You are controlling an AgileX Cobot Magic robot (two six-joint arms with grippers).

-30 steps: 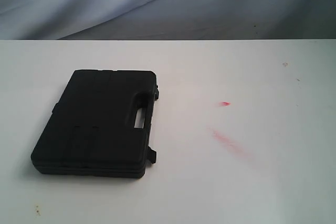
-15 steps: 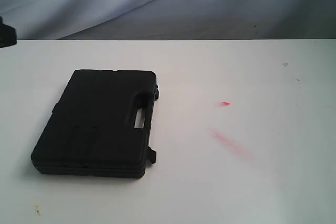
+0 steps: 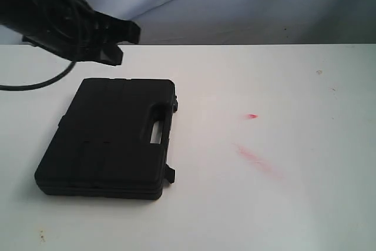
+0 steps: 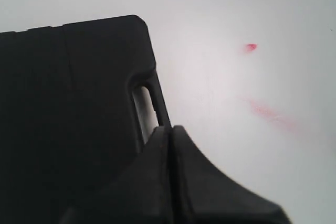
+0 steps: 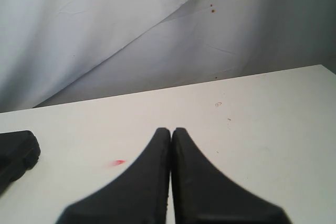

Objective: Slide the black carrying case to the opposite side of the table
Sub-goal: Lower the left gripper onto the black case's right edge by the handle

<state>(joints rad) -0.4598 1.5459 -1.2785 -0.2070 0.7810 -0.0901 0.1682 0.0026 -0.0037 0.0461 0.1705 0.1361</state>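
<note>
The black case [image 3: 111, 139] lies flat on the left half of the white table [image 3: 276, 210], its handle slot [image 3: 156, 132] facing right. My left gripper [image 3: 123, 42] hangs above the table just beyond the case's far edge, apart from it. In the left wrist view the left gripper [image 4: 169, 128] is shut on nothing, its tips over the case [image 4: 68, 103] near the slot [image 4: 142, 108]. My right gripper [image 5: 171, 129] is shut and empty above bare table, with a corner of the case [image 5: 16, 153] far off to one side. The exterior view does not show the right gripper.
Two red smears [image 3: 251, 116] [image 3: 258, 160] mark the table right of the case. A grey-white cloth backdrop [image 3: 235, 4] hangs behind the far table edge. A black cable [image 3: 41, 83] trails from the left arm over the table's left part.
The left arm has come into the exterior view from the top left and now hangs near the case's far edge. The case has not moved.
</note>
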